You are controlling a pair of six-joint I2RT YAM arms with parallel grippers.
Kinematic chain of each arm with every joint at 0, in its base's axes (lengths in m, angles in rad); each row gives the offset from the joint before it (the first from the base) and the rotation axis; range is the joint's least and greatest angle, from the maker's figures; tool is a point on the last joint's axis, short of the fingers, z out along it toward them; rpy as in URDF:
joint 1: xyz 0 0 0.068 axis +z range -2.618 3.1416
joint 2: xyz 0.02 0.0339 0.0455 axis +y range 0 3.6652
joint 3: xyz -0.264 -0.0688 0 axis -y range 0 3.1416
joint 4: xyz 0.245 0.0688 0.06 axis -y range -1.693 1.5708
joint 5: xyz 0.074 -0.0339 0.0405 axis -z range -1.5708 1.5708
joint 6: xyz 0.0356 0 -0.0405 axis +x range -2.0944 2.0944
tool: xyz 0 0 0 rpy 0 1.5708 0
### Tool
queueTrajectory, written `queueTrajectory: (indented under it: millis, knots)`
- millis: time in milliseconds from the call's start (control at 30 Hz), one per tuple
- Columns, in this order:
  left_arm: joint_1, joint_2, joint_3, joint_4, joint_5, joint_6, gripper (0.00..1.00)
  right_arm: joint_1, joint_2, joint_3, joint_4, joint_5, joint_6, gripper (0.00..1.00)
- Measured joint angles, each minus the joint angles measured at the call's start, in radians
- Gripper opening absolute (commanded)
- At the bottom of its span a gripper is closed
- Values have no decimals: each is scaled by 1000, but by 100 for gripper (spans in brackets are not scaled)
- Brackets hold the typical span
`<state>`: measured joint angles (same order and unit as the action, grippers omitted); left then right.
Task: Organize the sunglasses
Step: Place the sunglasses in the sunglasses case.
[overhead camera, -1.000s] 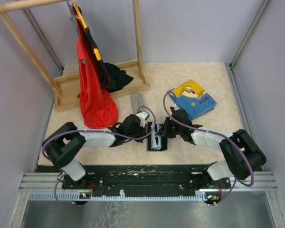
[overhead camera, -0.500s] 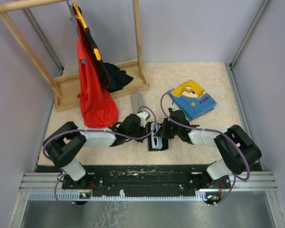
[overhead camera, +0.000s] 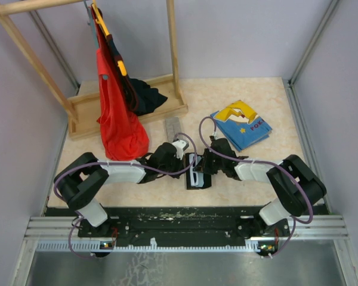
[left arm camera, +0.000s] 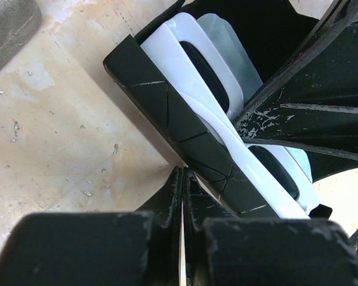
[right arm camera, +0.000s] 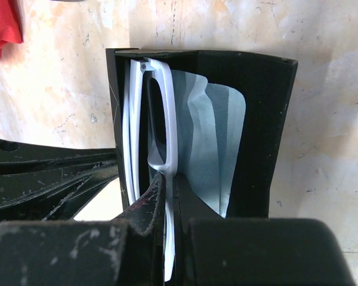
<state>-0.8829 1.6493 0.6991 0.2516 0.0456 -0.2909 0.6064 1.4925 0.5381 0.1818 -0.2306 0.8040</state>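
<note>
- Top view: the two arms meet at mid-table over a black case lying open. The white sunglasses lie inside it.
- Top view: the left gripper comes at the case from the left and the right gripper from the right. Both are dark against the dark case, so their jaws cannot be read here.
- Top view: a grey case lies just beyond the arms. A red garment hangs on a wooden rack at far left, and a blue book lies at far right.
- Left wrist: the left gripper has its fingers pressed together with nothing between them. Its tips are at the outer wall of the case; whether they touch it I cannot tell.
- Left wrist: the sunglasses stand on edge just inside that wall, with a pale-blue cloth behind them. The right gripper reaches in from the right, its tips on the frame's middle. It covers part of the lower lens.
- Left wrist: a corner of the grey case shows, cut off at top left.
- Right wrist: the right gripper pinches the white frame of the sunglasses, and a white strip shows between its fingers.
- Right wrist: the glasses sit in the left side of the case, with the cloth to their right.
- Right wrist: the left gripper lies outside the case's left wall. The frame's near end is hidden under the fingers.
</note>
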Motion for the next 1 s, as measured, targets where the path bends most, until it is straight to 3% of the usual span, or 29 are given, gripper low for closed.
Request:
queueTrajectory:
  millis: [267, 600, 1000]
  knots:
    - [0, 0, 0, 0, -10, -3, 0, 14, -19, 12, -45, 42, -11, 5]
    - [4, 0, 0, 0, -19, -8, 0, 14, -76, 28, -153, 94, -53, 22]
    - [4, 0, 0, 0, -19, -8, 0, 14, -78, 46, -181, 92, -72, 29]
